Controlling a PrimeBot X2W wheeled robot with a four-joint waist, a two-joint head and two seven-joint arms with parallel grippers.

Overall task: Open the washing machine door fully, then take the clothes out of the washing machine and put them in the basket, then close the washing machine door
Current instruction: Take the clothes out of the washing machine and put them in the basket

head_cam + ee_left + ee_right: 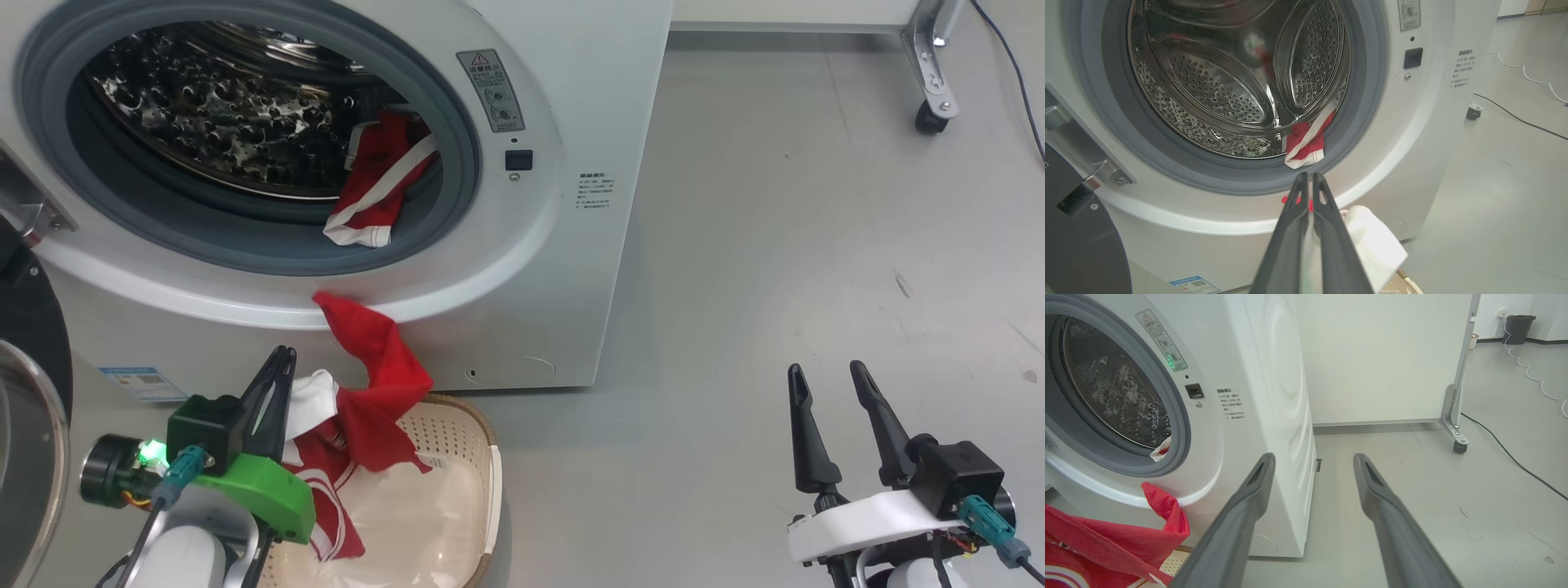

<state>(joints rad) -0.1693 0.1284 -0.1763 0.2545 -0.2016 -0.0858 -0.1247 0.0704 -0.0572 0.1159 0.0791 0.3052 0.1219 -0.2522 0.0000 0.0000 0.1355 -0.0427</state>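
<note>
Head view: left gripper is clamped on clothes; basket is found just beneath.
Right gripper: spread, empty, farther off.

door open, red clothes over basket

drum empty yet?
Not empty: one red, white-striped garment lies at the right of the drum, against the grey door seal.
</note>
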